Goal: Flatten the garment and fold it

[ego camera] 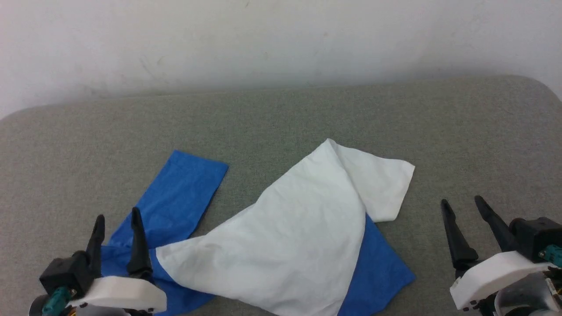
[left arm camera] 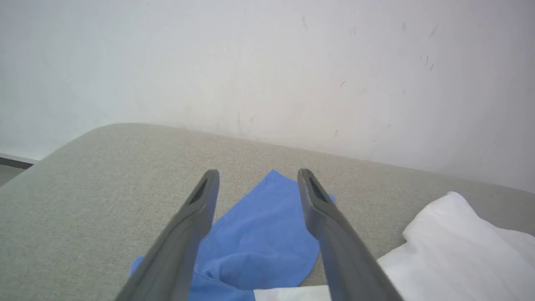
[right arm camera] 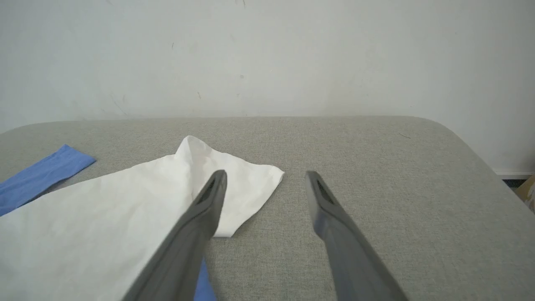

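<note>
You have the left gripper [ego camera: 117, 215] at the lower left of the head view, its two dark fingers spread wide and pointing away from the robot. It is poised over the blue sleeve [ego camera: 175, 193] with nothing clamped between them. Your right gripper [ego camera: 462, 201] stands likewise unclenched and empty at the lower right, fingers leaning slightly leftward above the bare grey upholstered surface [ego camera: 281, 114]. The T-shirt [ego camera: 298, 228] lies rumpled between the two grippers, its white body diagonal over blue fabric and one white corner folded over at the far right.
</note>
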### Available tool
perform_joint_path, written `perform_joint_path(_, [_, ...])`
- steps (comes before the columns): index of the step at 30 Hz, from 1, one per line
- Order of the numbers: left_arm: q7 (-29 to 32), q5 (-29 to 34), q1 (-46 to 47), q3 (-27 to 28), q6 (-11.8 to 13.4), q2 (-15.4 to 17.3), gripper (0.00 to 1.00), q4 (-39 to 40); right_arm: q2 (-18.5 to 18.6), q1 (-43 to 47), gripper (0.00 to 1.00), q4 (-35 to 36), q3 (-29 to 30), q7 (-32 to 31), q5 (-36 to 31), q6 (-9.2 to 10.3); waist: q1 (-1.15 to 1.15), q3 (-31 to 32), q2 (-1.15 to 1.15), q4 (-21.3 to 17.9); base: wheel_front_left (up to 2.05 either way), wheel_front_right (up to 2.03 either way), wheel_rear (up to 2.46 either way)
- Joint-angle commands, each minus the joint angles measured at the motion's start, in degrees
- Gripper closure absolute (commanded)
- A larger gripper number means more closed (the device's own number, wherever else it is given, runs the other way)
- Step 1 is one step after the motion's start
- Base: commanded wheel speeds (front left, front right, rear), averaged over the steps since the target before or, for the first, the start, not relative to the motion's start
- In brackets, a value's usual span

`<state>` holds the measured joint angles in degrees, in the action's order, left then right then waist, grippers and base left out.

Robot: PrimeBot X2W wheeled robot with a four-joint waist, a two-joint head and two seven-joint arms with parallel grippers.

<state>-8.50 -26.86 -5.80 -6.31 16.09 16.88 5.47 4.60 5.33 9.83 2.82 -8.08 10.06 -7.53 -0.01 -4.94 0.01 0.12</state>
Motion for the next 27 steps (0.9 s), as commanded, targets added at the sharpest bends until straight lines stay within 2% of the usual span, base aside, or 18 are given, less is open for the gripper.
perform_joint_path(1, [-1.2, 1.0, 0.7, -0.3, -0.5, 0.1, 0.00, 0.2, 0.3, 0.8, 0.00, -0.2, -0.2, -0.2, -0.1, 0.04, 0.01, 0.4, -0.01, -0.1, 0.00, 0.00, 0.00])
perform_joint_path(6, [-5.3, 4.7, 1.5, -2.8, -2.6, 0.0, 0.00, 1.3, 1.5, 1.0, 0.00, -1.8, -1.5, -3.3, 1.8, 0.04, 0.01, 1.0, -0.01, 0.0, 0.00, 0.00, 0.00])
perform_joint_path(9, [-5.9, 5.9, 1.1, -3.9, -3.5, -0.6, 0.00, 2.4, 3.1, 0.7, 0.00, -4.5, -3.0, -7.8, 3.9, 0.04, 0.01, 0.8, -0.01, 0.4, 0.00, 0.00, 0.00])
perform_joint_path(14, [-6.2, 6.5, 1.1, -5.2, -4.1, -1.9, 0.00, 2.5, 6.5, -0.3, 0.00, -10.6, -6.8, -16.3, 8.6, 0.04, 0.01, 0.2, -0.01, 2.2, 0.00, 0.00, 0.00])
perform_joint_path(22, [-6.4, 6.8, 2.4, -5.7, -4.6, -3.3, 0.00, 1.0, 9.0, -3.3, 0.00, -18.7, -14.8, -25.0, 16.4, 0.04, 0.01, -0.4, -0.01, 4.0, 0.00, 0.00, 0.00])
perform_joint_path(23, [-6.4, 6.8, 2.5, -5.7, -4.7, -3.4, 0.00, 0.8, 9.5, -3.5, 0.51, -19.2, -15.9, -26.1, 17.3, 0.04, 0.01, -0.4, -0.01, 4.2, 0.00, 0.00, 0.00])
perform_joint_path(24, [-6.4, 6.8, 2.6, -5.7, -4.8, -3.5, 0.00, 0.6, 9.8, -3.8, 0.68, -19.3, -16.8, -26.6, 18.2, 0.04, 0.01, -0.4, -0.01, 4.3, 0.00, 0.00, 0.00])
perform_joint_path(25, [-6.4, 6.8, 2.7, -5.6, -4.8, -3.6, 0.00, 0.5, 10.1, -4.1, 1.00, -19.1, -17.6, -27.1, 18.9, 0.04, 0.01, -0.4, -0.01, 4.3, 0.00, 0.00, 0.00])
perform_joint_path(27, [-6.4, 6.8, 2.6, -5.4, -4.8, -3.7, 0.00, 0.3, 10.7, -4.7, 1.00, -18.3, -18.7, -27.6, 20.8, 0.04, 0.01, -0.3, -0.01, 4.2, 0.00, 0.00, 0.00])
